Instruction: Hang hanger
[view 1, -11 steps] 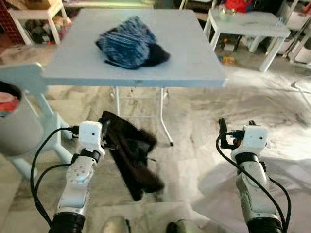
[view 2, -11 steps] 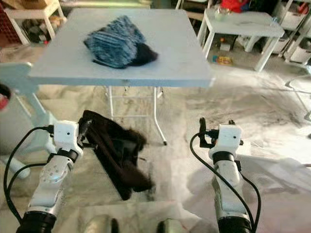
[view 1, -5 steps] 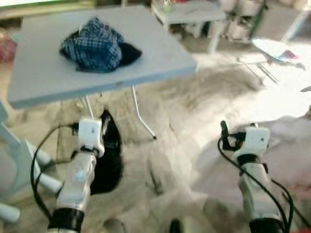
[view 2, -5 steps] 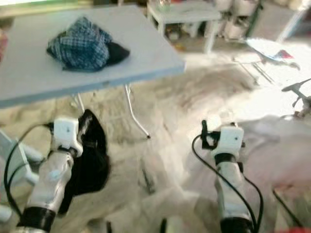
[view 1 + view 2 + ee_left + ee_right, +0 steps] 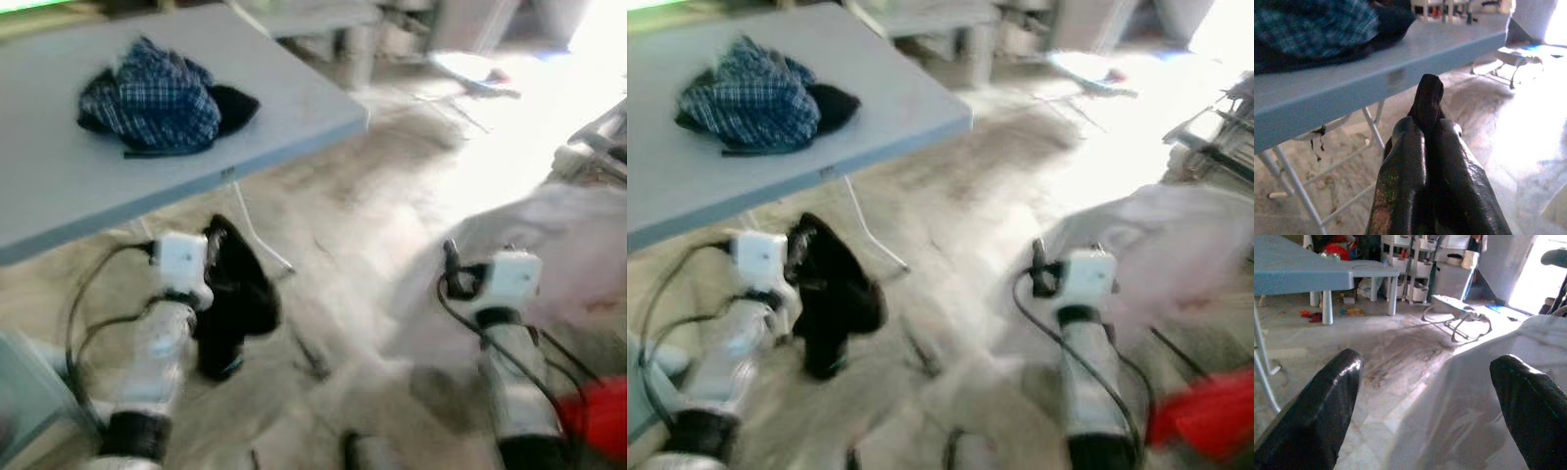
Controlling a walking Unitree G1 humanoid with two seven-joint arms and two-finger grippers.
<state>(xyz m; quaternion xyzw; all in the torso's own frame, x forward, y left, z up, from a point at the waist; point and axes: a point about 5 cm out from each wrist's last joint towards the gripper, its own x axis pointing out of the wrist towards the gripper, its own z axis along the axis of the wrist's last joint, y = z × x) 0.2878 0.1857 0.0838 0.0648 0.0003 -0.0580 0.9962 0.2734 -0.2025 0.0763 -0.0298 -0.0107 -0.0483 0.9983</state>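
— While the head views blur, what does your left gripper (image 5: pixel 1425 147) hold?

— My left jaws are clamped on a black garment (image 5: pixel 233 294) that hangs below the counter (image 5: pixel 294 93) edge, above the floor (image 5: pixel 392 215); I cannot make out a hanger in it.

— And your right gripper (image 5: pixel 1425 406)?

— Its jaws stand wide apart, empty, over a white sheet (image 5: pixel 1488 382). A plaid bundle (image 5: pixel 152 96) lies on the counter.

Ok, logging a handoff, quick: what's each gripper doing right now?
Left gripper: shut on the black garment.
Right gripper: open, holding nothing.
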